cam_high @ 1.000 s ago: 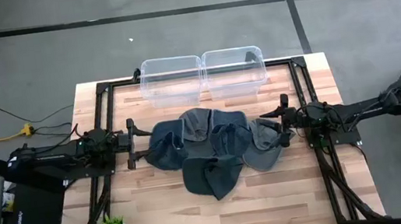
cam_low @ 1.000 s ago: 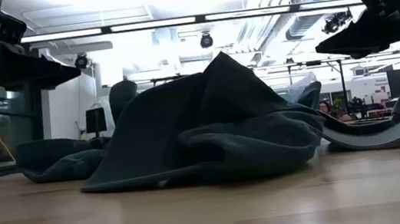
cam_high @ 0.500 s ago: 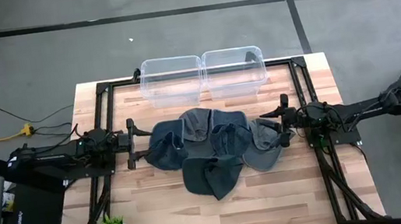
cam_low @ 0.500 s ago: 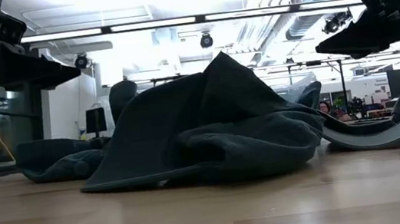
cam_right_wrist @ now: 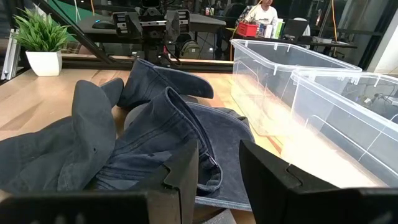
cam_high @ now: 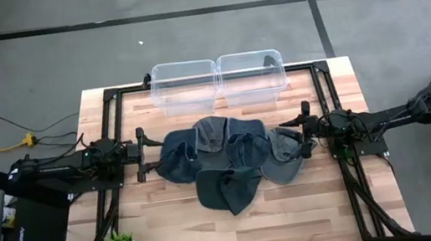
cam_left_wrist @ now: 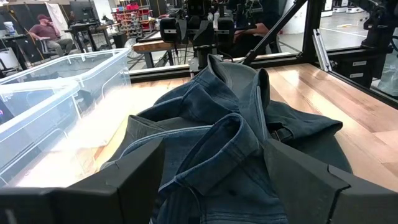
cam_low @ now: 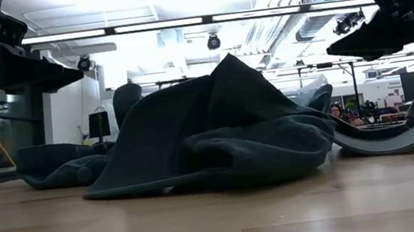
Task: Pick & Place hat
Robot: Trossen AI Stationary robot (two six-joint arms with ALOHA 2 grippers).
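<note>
Heap of dark blue denim hats is lying on pale wooden bench between released left claw and partly released, empty right claw.

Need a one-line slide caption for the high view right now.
Denim hats piled mid-table between both waiting grippers, left and right, two clear bins behind.

The hats are soft, matt blue denim cloth with stitched seams. They lie on a smooth, pale wooden desk. The bins are clear, glossy plastic.
</note>
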